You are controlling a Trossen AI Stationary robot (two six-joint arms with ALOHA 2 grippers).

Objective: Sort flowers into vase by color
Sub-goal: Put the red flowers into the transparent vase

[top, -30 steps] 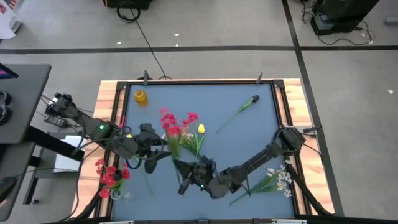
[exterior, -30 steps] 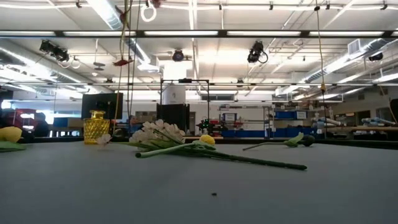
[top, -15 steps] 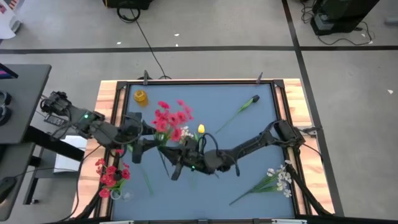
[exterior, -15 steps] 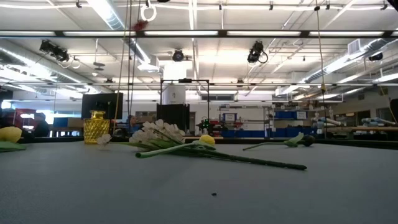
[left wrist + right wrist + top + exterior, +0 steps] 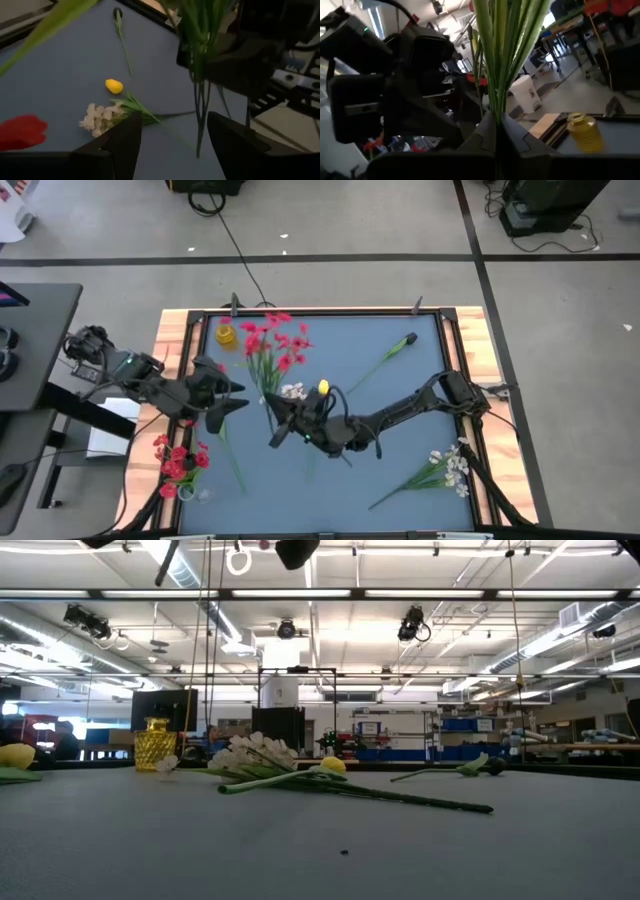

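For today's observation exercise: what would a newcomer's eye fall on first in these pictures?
The red flowers, held up over the table's middle by the right hand, shut on their green stems. The left hand sits open just beside them. A small yellow vase stands at the far left corner.

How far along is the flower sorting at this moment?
Done: one red bunch sits at the left edge of the table, seemingly in a vase. In hand: the right gripper is shut on raised red flowers; the left gripper is open beside it. Left: white flowers, a yellow bud and a green stem lie on the table.
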